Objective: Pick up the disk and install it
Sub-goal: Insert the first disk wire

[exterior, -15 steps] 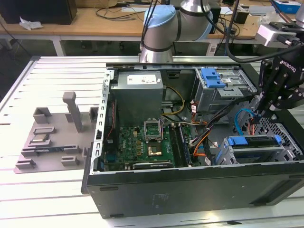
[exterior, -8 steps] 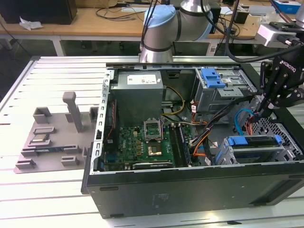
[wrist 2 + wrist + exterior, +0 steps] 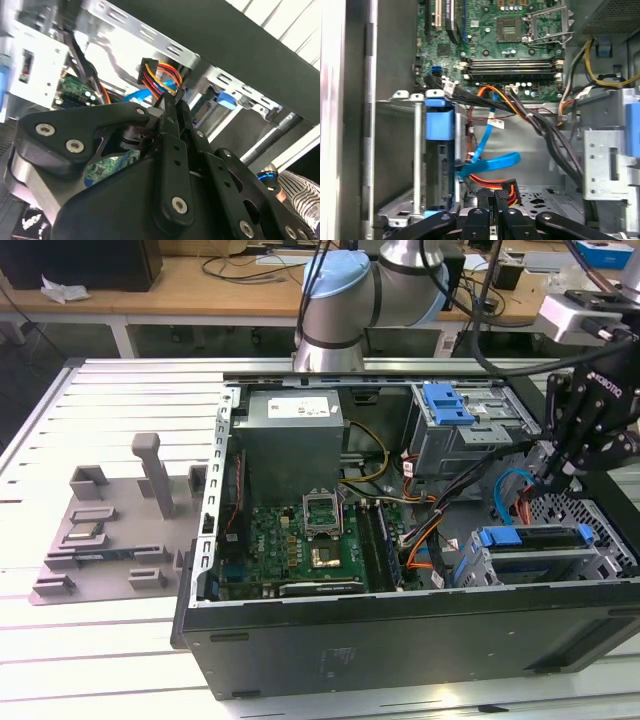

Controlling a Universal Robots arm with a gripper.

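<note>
here: disk seated in the lower cage, pincer clamped on a power plug

the disk (image 3: 535,540) stands on edge in the metal drive cage (image 3: 480,565) at the front of the open computer case (image 3: 400,640), its blue carrier frame showing along the top. in the first wrist view the disk (image 3: 440,165) sits upright between the cage's rails.

just beside it, the pincer (image 3: 545,475) hangs over the gap between the two cages, its fingers drawn together. in both wrist views the fingertips (image 3: 496,202) pinch a black connector (image 3: 509,192) with red, orange and yellow wires, close to the disk's rear edge. a flat blue data cable (image 3: 492,162) lies against that same edge.

farther out, the green motherboard (image 3: 300,540) fills the case floor, with a second cage bearing a blue latch (image 3: 447,405) toward the back. the case lies on a slatted desk (image 3: 100,640), next to a grey fixture (image 3: 120,530).
</note>
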